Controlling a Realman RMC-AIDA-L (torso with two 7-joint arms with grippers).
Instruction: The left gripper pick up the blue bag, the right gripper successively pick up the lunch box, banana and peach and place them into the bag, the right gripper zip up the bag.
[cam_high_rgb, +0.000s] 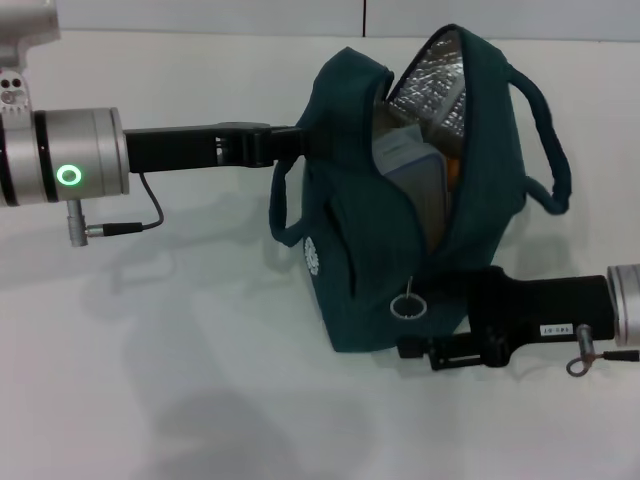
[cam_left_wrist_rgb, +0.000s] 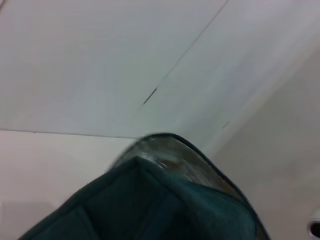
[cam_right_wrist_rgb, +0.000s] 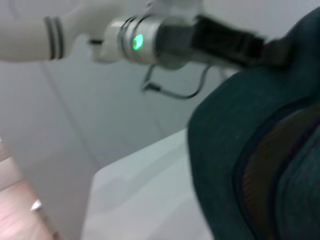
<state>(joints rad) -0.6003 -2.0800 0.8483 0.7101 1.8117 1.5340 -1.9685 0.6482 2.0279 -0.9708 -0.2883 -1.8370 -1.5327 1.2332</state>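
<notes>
Blue bag (cam_high_rgb: 350, 260) standing on white desk (cam_high_rgb: 150, 380), mouth gaping, foil lining showing. Lunch box (cam_high_rgb: 415, 175) upright inside, orange banana (cam_high_rgb: 455, 172) just behind. Left pincer (cam_high_rgb: 290, 143) pinching bag's left side. Right pincer (cam_high_rgb: 445, 300) low beside zipper ring (cam_high_rgb: 405, 306); spread open.

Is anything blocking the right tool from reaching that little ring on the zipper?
Nothing visible does. The zipper ring hangs free on the blue bag, with the right tool right beside it. The left tool holds the bag's left side.
</notes>
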